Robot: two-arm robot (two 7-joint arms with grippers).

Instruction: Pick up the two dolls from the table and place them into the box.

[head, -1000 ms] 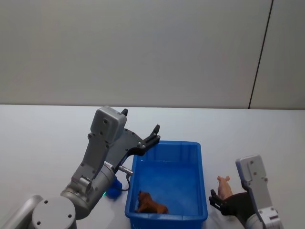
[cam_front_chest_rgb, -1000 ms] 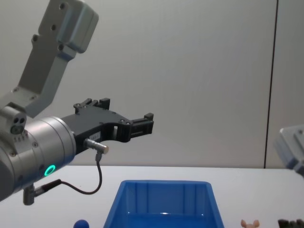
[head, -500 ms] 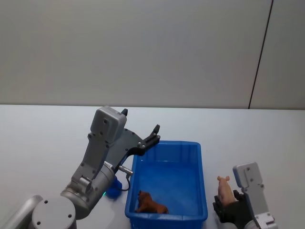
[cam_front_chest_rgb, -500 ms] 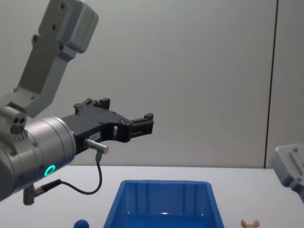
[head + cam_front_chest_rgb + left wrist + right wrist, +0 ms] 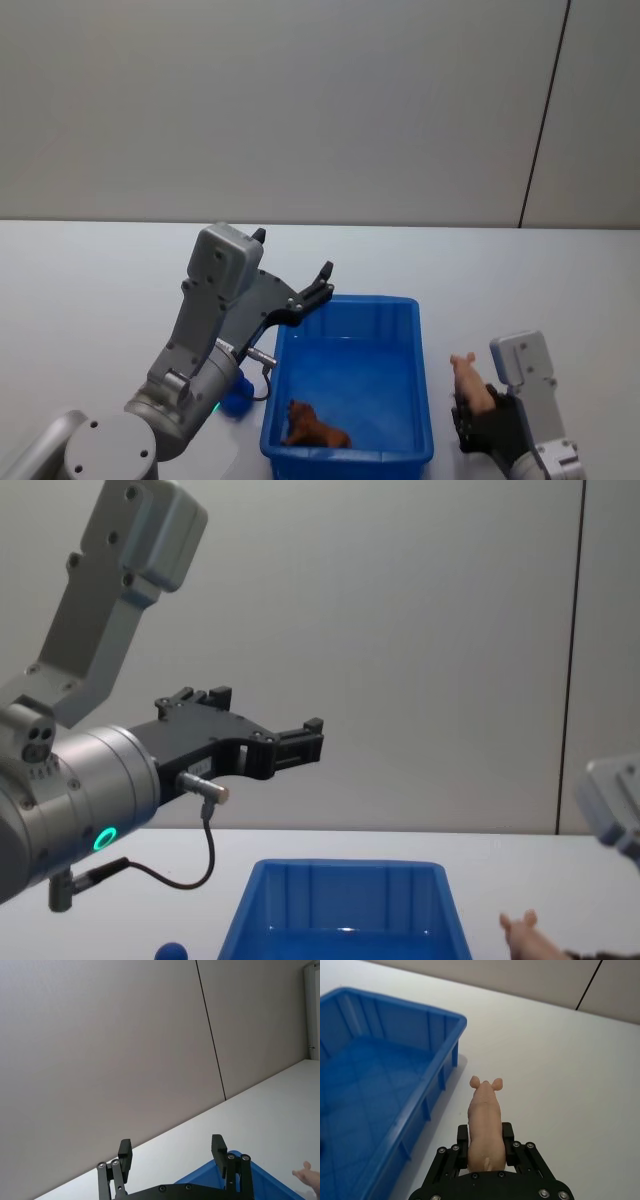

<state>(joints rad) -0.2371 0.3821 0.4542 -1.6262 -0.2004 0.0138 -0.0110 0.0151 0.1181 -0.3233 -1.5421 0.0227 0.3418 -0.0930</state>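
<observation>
- One blue box, lower centre of the head view.
- Three dolls: one brown doll inside the box, one pink doll at lower right, one blue doll at lower left.
- Two grippers: left gripper, right gripper.
- One tabletop.

- Left arm: grey, large at the view's left, green ring light lit.
- Left gripper: black, held high above the table, reaching rightward, fingers apart.
- Cable: black, looping down from a metal plug under the gripper.
- Box: bright blue, low centre, ribbed inner wall showing.
- Blue doll: rounded, at the bottom edge, left of the box, apart from it.
- Pale pink doll: eared, at the bottom edge, right of the box, not touching it.
- Right arm: grey housing at the right edge.
- Wall: grey, one dark vertical seam.
</observation>
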